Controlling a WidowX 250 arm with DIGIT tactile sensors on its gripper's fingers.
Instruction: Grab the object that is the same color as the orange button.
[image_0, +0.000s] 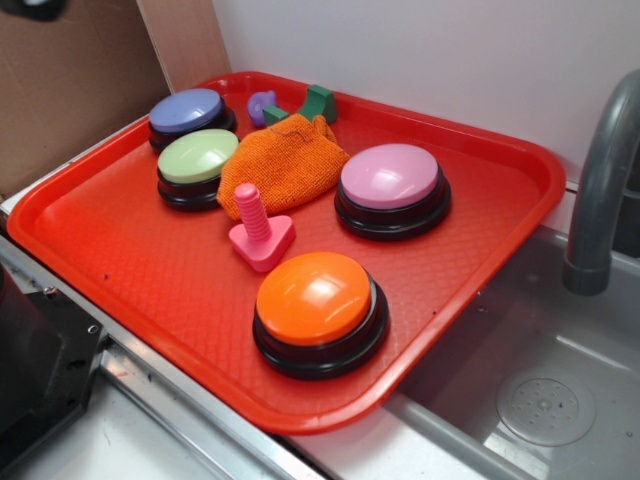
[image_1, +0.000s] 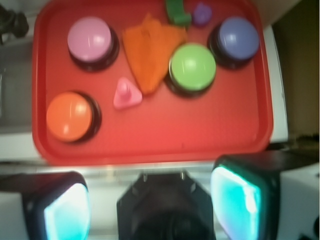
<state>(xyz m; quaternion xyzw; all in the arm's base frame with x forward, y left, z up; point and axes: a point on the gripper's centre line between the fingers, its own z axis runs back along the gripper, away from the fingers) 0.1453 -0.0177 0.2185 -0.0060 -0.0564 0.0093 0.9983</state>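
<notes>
The orange knitted cloth pouch (image_0: 283, 163) lies lumpy on the red tray (image_0: 150, 260), between the green and pink buttons; in the wrist view the pouch (image_1: 150, 52) is at top centre. The orange button (image_0: 318, 303), a glossy dome on a black base, stands near the tray's front edge and shows in the wrist view (image_1: 71, 116) at left. My gripper (image_1: 150, 200) is open and empty, its cyan-padded fingers (image_1: 237, 200) wide apart, high above and in front of the tray's near edge. It does not show in the exterior view.
On the tray are a pink button (image_0: 392, 187), a green button (image_0: 197, 166), a purple button (image_0: 189, 116), a pink toy screw (image_0: 258, 230), a green block (image_0: 313, 104) and a small purple piece (image_0: 262, 104). A sink (image_0: 530, 380) with a grey faucet (image_0: 600, 190) lies right. The black robot base (image_0: 40, 370) is front left.
</notes>
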